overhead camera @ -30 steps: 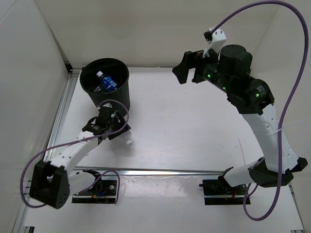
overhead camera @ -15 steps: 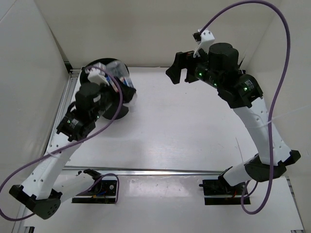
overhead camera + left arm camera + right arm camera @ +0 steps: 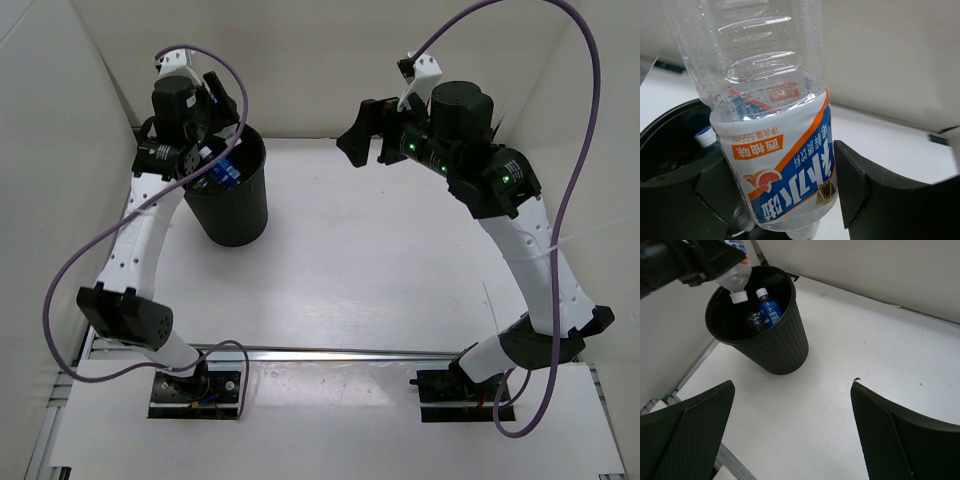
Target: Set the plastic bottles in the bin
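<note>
Bottle in hand: the held bottle (image 3: 775, 150) is clear plastic with a orange-white-blue label, turned neck-down. Its white cap (image 3: 739, 297) hangs over the open mouth of the bin (image 3: 236, 215), close to the rim.
Left arm: the left gripper (image 3: 782, 192) is clamped on the held bottle at its labelled part, one finger on each side, and is raised above the bin.
Bin: black, round, tapered, upright on the tabletop (image 3: 400, 270) near the left wall.
Already inside: the blue-label bottle (image 3: 769, 311) stands cap up against the inner wall. The plain clear bottle (image 3: 755, 322) is just beside it.
Accounted for: the orange bottle is the one held in the left gripper.
Right arm: the right gripper (image 3: 792, 432) has its jaws wide apart and holds nothing. It is held high over the back of the tabletop, well apart from the bin.
Tabletop: white; no bottle shows lying on it in the top view.
Progress: two bottles are seen in and a third is poised over the mouth, so I judge the task nearly done.
Left to do: release the held bottle so it drops in.
Risk: the cap is near the rim, so a release here might clip the edge.
</note>
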Action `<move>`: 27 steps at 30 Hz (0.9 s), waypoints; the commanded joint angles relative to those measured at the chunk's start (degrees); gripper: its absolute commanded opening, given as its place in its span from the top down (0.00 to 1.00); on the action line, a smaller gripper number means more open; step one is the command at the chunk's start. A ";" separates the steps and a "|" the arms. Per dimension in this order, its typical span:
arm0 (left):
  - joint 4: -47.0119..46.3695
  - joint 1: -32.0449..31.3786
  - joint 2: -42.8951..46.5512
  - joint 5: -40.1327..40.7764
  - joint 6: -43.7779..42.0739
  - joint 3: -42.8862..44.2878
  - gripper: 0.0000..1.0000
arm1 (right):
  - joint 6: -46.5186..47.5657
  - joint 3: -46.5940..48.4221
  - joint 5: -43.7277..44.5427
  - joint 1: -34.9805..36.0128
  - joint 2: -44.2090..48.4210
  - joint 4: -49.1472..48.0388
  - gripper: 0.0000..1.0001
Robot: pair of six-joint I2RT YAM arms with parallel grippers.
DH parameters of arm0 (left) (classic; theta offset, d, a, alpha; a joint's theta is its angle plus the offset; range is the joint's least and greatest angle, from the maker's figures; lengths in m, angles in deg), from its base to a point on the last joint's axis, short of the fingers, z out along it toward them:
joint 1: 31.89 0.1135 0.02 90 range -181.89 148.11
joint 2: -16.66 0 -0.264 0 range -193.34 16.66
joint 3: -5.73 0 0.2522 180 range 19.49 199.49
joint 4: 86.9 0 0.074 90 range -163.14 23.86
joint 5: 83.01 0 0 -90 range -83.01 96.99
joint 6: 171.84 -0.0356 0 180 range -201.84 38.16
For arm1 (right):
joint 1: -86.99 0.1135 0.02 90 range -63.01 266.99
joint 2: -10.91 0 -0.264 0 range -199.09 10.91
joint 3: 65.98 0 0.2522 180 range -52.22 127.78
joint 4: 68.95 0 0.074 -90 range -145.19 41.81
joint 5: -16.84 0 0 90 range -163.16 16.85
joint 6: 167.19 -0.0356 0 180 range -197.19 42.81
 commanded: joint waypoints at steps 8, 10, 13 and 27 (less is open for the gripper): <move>2.42 8.03 1.05 -8.34 4.08 -3.50 0.00 | -0.79 -0.19 4.85 -1.58 4.13 3.40 0.00; 2.42 8.03 4.64 -8.35 4.60 -5.42 0.00 | -3.06 2.08 4.24 -2.98 2.73 6.99 0.00; 2.42 5.84 12.44 -5.03 4.60 -12.70 0.00 | -7.71 5.42 3.18 -6.05 -0.87 14.35 0.00; 2.42 4.69 52.55 23.79 2.24 -57.11 0.00 | -12.39 -9.15 -15.79 -15.47 0.44 10.53 0.00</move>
